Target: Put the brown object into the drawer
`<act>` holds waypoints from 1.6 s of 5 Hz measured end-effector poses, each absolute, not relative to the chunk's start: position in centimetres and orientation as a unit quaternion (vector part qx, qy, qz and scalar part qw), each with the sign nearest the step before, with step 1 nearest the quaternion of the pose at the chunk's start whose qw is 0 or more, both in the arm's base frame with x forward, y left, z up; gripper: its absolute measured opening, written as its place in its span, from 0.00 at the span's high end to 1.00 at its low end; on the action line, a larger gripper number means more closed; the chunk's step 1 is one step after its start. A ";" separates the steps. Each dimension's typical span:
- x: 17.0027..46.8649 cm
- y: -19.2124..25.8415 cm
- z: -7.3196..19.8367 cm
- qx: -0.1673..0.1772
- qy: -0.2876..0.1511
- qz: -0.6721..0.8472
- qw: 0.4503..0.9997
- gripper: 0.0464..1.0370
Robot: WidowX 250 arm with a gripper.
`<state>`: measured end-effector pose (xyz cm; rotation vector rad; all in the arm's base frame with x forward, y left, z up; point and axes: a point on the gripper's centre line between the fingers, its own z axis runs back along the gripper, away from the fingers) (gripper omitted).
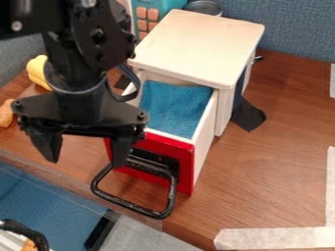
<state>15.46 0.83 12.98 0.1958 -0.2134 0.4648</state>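
1. Biggest thing here is the brown wood-grain tabletop (288,117), with off-white tape strips (275,238) along the right side and near the bottom of the view.
2. Next up, the black robot arm (91,29) hangs in from the upper left, kinda blocking part of the scene.
3. The white boxy cabinet (196,44) sits in the upper middle. Its white drawer with a red front (186,169) is pulled out, with blue lining (173,105) inside and a black metal loop handle (171,196) on the front.
4. The black two-finger gripper (85,159) points down at the end of the arm. Its fingers (122,153) are well apart with nothing clamped in them, and one overlaps the drawer's front edge in the view. Can't tell if they actually touch.
5. There's a smooth yellow object (38,72) up toward the left edge, behind the gripper.
6. Smallest one's the light brown rounded object (5,113), on the tabletop and cut off by the left edge. It's outside the finger gap, left of both fingers in the view and higher up than their tips. So it's out of the drawer, fyi.
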 end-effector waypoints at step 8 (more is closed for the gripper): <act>32.3 18.2 8.0 0.026 -0.112 0.619 0.777 0.04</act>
